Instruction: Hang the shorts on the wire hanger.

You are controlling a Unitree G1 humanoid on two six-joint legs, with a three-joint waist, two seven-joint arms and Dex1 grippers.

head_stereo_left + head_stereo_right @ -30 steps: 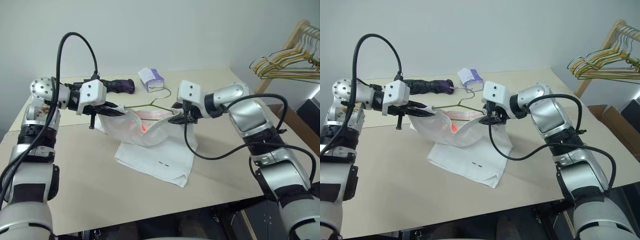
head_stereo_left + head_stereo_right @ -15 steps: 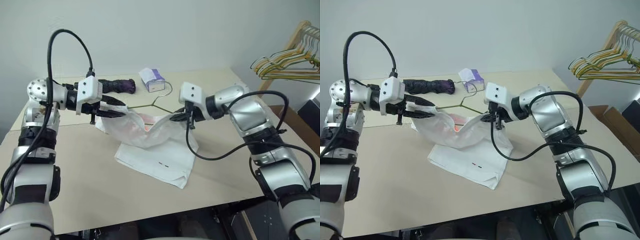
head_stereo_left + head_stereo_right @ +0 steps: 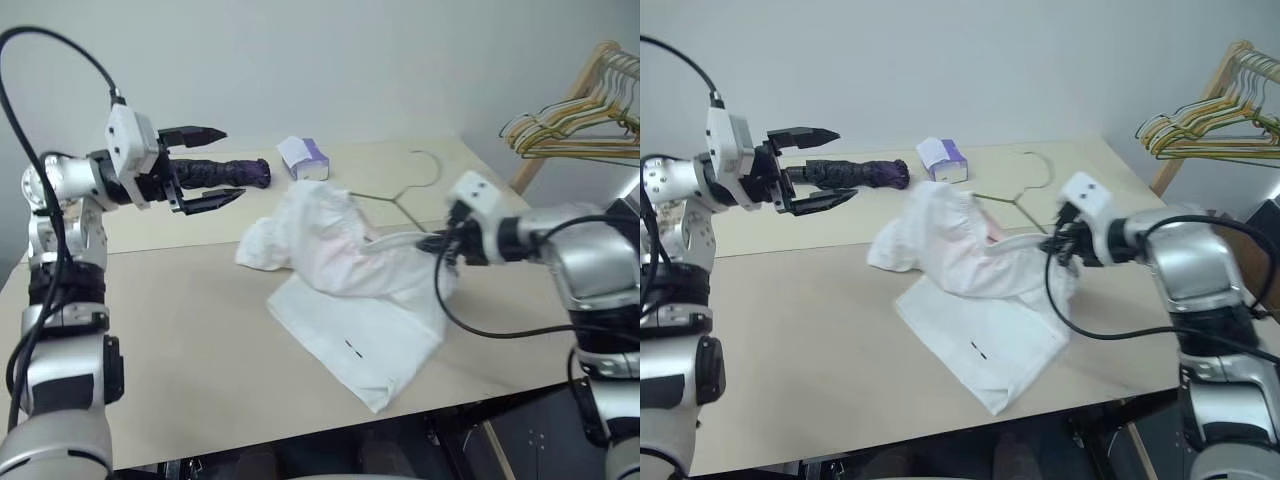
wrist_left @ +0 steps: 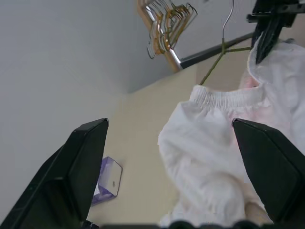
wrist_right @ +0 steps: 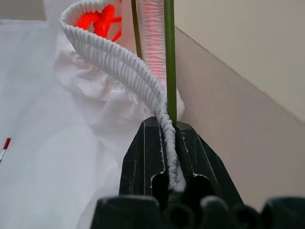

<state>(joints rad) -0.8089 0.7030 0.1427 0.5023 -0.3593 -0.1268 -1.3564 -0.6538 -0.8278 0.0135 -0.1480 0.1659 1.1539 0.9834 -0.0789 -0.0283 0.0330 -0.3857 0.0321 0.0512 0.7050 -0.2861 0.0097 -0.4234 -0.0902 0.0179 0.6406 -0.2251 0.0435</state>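
Purple-and-white tissue box (image 3: pixel 303 158) on beige table (image 3: pixel 160 330), dark, possibly folded umbrella (image 3: pixel 225 173), hangers (image 3: pixel 575 125) on rack

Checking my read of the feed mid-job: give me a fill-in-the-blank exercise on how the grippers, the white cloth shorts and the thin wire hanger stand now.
1. The left gripper hangs above the table with its black fingers ____.
2. The right gripper is shut on the elastic ____ of the wide white cloth shorts.
3. The thin olive-bronze wire hanger has its hook pointing ____ the robot.
4. The small white-and-purple tissue box lies beside the dark ____ umbrella.

Missing words: open; waistband; away from; folded
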